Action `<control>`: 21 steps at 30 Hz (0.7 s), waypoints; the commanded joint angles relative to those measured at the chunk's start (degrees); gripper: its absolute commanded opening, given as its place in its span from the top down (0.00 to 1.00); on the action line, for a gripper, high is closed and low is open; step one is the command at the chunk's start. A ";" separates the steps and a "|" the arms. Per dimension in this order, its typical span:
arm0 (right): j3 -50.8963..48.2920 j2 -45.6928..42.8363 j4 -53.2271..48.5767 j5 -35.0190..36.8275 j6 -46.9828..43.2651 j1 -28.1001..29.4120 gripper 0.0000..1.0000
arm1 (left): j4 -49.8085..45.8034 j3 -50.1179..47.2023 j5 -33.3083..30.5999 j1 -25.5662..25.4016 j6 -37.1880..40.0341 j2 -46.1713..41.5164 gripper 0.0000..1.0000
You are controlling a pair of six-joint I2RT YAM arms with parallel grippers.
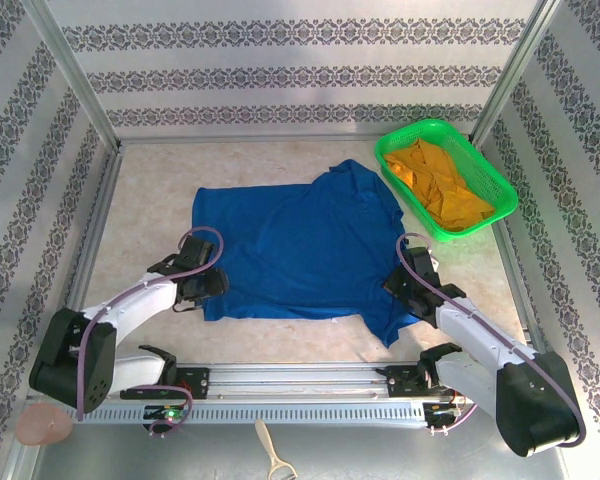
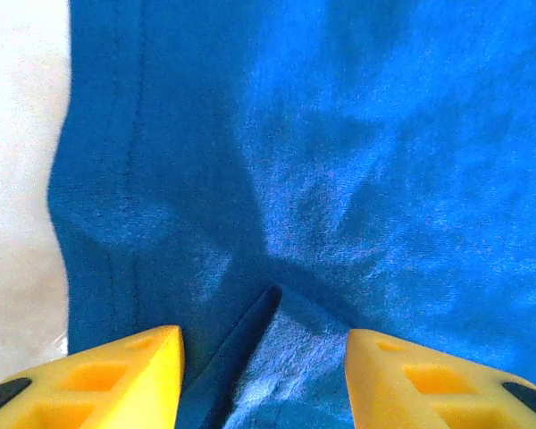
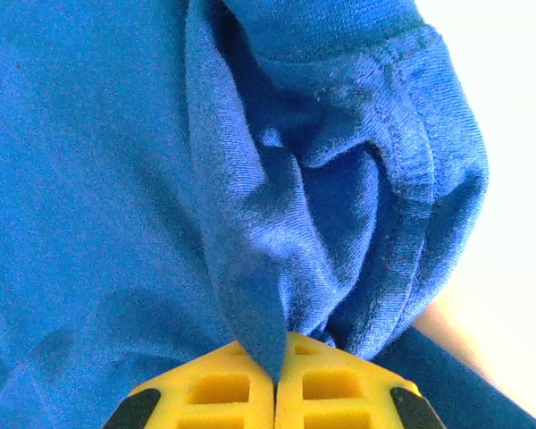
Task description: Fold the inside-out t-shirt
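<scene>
Overhead: royal-blue t-shirt [image 1: 290, 250] lay spread flat mid-counter [image 1: 150, 190], L tool [image 1: 208, 285] at its near-left corner, R tool [image 1: 400, 283] at near-right sleeve; orange garment [image 1: 440, 180] in green basket [image 1: 408, 137], far right. L wrist: fingers [image 2: 125, 375] spread, raised cloth ridge between. R wrist: fingers [image 3: 223, 389] pressed together, pinching a shirt fold.

Patterned walls [image 1: 280, 60]; beige, perhaps marbled table [image 1: 150, 200].
</scene>
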 commanded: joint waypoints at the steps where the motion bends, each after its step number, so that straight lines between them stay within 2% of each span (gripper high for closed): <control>1: -0.15 0.21 0.44 0.43 0.01 -0.27 1.00 | 1.15 1.57 -1.85 -1.39 0.38 1.42 0.51; 8: -0.15 0.00 0.43 0.53 0.05 -0.29 1.00 | 1.70 0.73 -1.71 -2.46 -0.79 1.12 0.64; 12: -1.64 0.00 0.50 0.48 0.06 -0.30 1.00 | 1.66 -0.35 -0.77 -2.55 -1.84 -1.03 0.87; 13: -1.58 -0.02 0.51 0.48 0.06 -0.26 1.00 | 1.34 -0.35 -0.65 -2.54 -2.11 -1.81 0.88; 16: -1.57 -0.26 0.57 0.48 0.06 -0.29 1.00 | -0.42 -0.05 -1.13 -2.60 -2.35 -4.99 0.87; 19: -1.62 -0.28 0.57 0.51 0.09 -0.26 1.00 | -2.09 0.64 -2.20 -2.55 -1.98 -7.47 0.70; 21: -1.55 -0.23 0.56 0.56 0.15 -0.30 1.00 | -2.60 1.13 -2.24 -2.61 -1.69 -7.93 0.66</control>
